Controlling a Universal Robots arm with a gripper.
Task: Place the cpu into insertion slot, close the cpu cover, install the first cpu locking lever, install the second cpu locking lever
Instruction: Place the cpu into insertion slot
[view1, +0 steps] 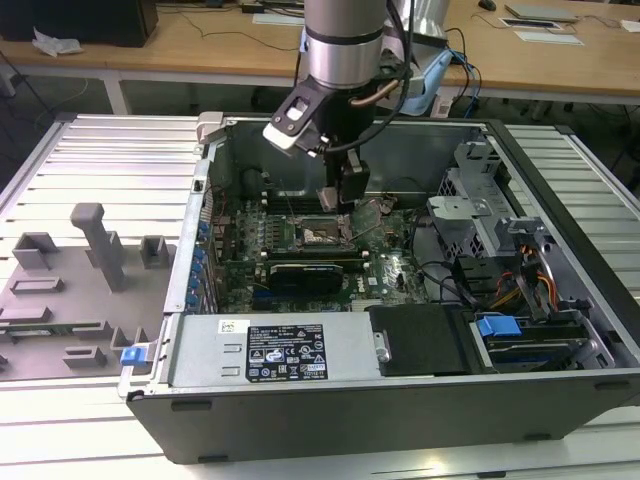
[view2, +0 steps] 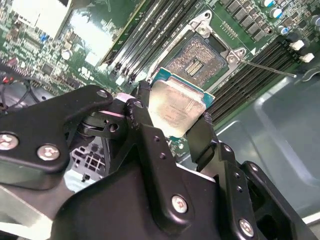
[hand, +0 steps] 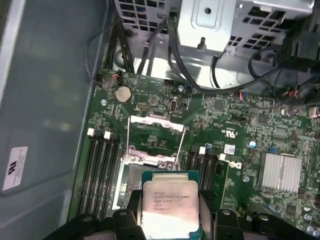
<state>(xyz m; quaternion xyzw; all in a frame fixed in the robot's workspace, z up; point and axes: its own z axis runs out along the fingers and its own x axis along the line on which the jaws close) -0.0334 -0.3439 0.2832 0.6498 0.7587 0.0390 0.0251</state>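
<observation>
My gripper (view2: 172, 119) is shut on the cpu (view2: 176, 107), a small square chip with a dull silver top and a green edge, pinched between two black fingers (view2: 143, 107). The chip hangs a little above the insertion slot (view2: 197, 62), whose pale pin field lies bare. In the first wrist view the cpu (hand: 170, 207) covers part of the insertion slot (hand: 129, 187), and the cpu cover (hand: 156, 121) stands swung open just beyond it. A thin locking lever (view2: 265, 67) sticks out beside the socket. In the exterior view the gripper (view1: 338, 200) hovers over the insertion slot (view1: 322, 236) inside the case.
Black memory slots (hand: 102, 170) flank the socket, and a finned heatsink (hand: 280, 172) sits off to one side. In the exterior view a grey power-supply box (view1: 285, 350) lies at the near edge, with a drive cage (view1: 470, 215) and cables (view1: 500, 285) on the exterior view's right. A grey fixture plate (view1: 80, 280) lies outside the case.
</observation>
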